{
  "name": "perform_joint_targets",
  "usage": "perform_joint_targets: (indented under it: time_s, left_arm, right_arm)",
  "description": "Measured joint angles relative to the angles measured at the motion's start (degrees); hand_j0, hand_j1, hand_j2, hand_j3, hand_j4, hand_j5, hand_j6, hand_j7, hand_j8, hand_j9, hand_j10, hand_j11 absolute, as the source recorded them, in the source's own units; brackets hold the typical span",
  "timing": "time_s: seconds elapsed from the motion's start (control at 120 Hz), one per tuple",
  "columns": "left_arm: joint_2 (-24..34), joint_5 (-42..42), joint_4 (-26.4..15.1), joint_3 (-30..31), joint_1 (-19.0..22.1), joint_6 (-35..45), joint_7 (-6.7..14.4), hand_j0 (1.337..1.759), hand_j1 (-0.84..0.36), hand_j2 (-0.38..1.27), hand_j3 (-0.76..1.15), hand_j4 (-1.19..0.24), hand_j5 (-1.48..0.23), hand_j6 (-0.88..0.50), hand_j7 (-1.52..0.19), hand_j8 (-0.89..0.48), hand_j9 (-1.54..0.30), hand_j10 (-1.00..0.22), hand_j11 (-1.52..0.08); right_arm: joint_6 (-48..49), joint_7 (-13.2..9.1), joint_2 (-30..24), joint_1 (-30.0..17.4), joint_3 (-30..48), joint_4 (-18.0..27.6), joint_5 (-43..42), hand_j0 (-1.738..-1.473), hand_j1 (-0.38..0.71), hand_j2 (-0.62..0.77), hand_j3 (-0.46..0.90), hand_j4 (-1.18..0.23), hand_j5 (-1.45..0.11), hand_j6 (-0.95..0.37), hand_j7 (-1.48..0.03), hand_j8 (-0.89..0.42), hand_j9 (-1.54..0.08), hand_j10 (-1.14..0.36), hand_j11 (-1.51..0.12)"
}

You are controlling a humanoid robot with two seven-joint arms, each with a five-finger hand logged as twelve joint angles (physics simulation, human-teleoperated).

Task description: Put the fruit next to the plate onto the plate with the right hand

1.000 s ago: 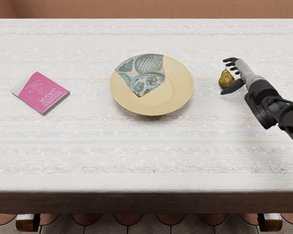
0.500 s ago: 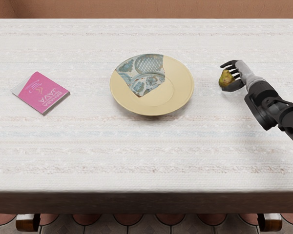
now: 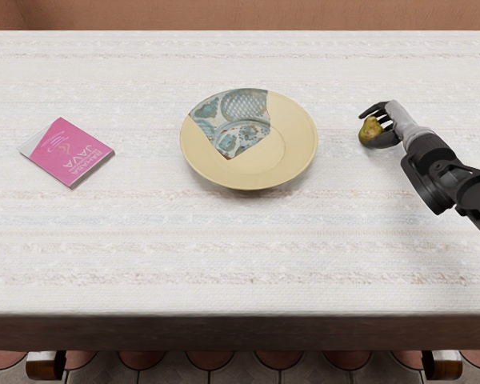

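The right arm comes in from the right edge. At the left lies a pink packet (image 3: pixel 66 150); the plate (image 3: pixel 298 157) sits mid-table. Right of it, apart from the rim, the right hand (image 3: pixel 388 120) is curled round the pear (image 3: pixel 370 131), which seems to rest on the table. The grasp looks made; next comes a lift and a carry left over the rim, keeping the grip firm.

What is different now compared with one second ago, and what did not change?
The right hand closed: its fingers, spread beside the pear a second ago, now curl around it. The pear seems to have tipped a little but remains at about the same spot, right of the plate. The plate and the pink booklet did not move.
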Motion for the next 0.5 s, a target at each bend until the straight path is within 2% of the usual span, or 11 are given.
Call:
perform_joint_targets:
  time_s: [0.275,0.342,0.417,0.442,0.458,0.467,0.483,0.492,0.5]
  left_arm:
    - [0.0,0.0,0.0,-0.01,0.0,0.0,0.0,1.658,0.32,0.0,0.0,-0.02,-0.03,-0.02,-0.03,-0.02,-0.03,-0.02,-0.03]
    - [0.0,-0.01,0.0,0.0,0.0,0.0,0.0,1.658,0.32,0.0,0.0,-0.02,-0.03,-0.02,-0.03,-0.02,-0.03,-0.02,-0.03]
    - [0.0,0.0,0.01,0.0,0.0,0.0,0.0,1.658,0.32,0.0,0.0,-0.02,-0.03,-0.02,-0.03,-0.02,-0.03,-0.02,-0.03]
    - [0.0,-0.01,0.01,0.01,0.0,0.0,0.0,1.658,0.32,0.0,0.0,-0.02,-0.03,-0.02,-0.03,-0.02,-0.03,-0.02,-0.03]
    - [0.0,-0.01,0.01,0.01,0.0,0.0,0.0,1.658,0.32,0.0,0.0,-0.02,-0.03,-0.02,-0.03,-0.02,-0.03,-0.02,-0.03]
    - [0.0,-0.01,0.01,0.01,0.0,0.0,0.0,1.658,0.32,0.0,0.0,-0.02,-0.03,-0.02,-0.03,-0.02,-0.03,-0.02,-0.03]
    - [0.0,-0.01,0.01,0.01,0.0,0.0,0.0,1.658,0.32,0.0,0.0,-0.02,-0.03,-0.02,-0.03,-0.02,-0.03,-0.02,-0.03]
    - [0.0,-0.02,0.01,0.01,0.0,0.0,0.0,1.658,0.32,0.0,0.0,-0.02,-0.03,-0.02,-0.03,-0.02,-0.03,-0.02,-0.03]
    - [0.0,-0.02,0.01,0.01,0.0,0.0,0.0,1.658,0.32,0.0,0.0,-0.02,-0.03,-0.02,-0.03,-0.02,-0.03,-0.02,-0.03]
  right_arm:
    - [0.49,-0.21,0.03,0.0,-0.55,-0.01,-0.09,-1.649,0.32,0.21,0.0,-0.72,-0.8,-0.48,-0.88,-0.36,-0.85,-0.47,-0.88]
    - [0.58,-0.25,0.02,0.0,-0.74,-0.01,-0.02,-1.649,0.29,0.26,0.0,-0.75,-0.84,-0.52,-0.91,-0.4,-0.89,-0.51,-0.92]
    - [0.6,-0.31,0.02,0.01,-0.99,0.03,-0.07,-1.648,0.26,0.25,0.0,-0.79,-0.9,-0.55,-0.97,-0.44,-0.94,-0.52,-0.97]
    - [0.62,-0.3,0.0,0.01,-1.09,0.04,-0.07,-1.647,0.25,0.31,0.0,-0.8,-0.92,-0.56,-0.99,-0.46,-0.96,-0.55,-1.0]
    - [0.63,-0.3,-0.02,0.02,-1.2,0.05,-0.05,-1.647,0.25,0.28,0.0,-0.81,-0.93,-0.57,-1.0,-0.47,-0.97,-0.56,-1.01]
    - [0.63,-0.29,-0.02,0.02,-1.22,0.05,-0.04,-1.647,0.24,0.33,0.0,-0.81,-0.93,-0.57,-1.0,-0.48,-0.97,-0.56,-1.01]
    - [0.63,-0.3,-0.03,0.02,-1.28,0.06,-0.06,-1.647,0.24,0.29,0.0,-0.82,-0.94,-0.58,-1.01,-0.49,-0.98,-0.56,-1.02]
    - [0.63,-0.28,-0.03,0.02,-1.3,0.06,-0.06,-1.647,0.23,0.34,0.0,-0.82,-0.95,-0.59,-1.01,-0.5,-0.99,-0.57,-1.03]
    - [0.63,-0.27,-0.04,0.02,-1.33,0.07,-0.08,-1.647,0.23,0.34,0.0,-0.82,-0.95,-0.59,-1.02,-0.5,-0.99,-0.57,-1.03]
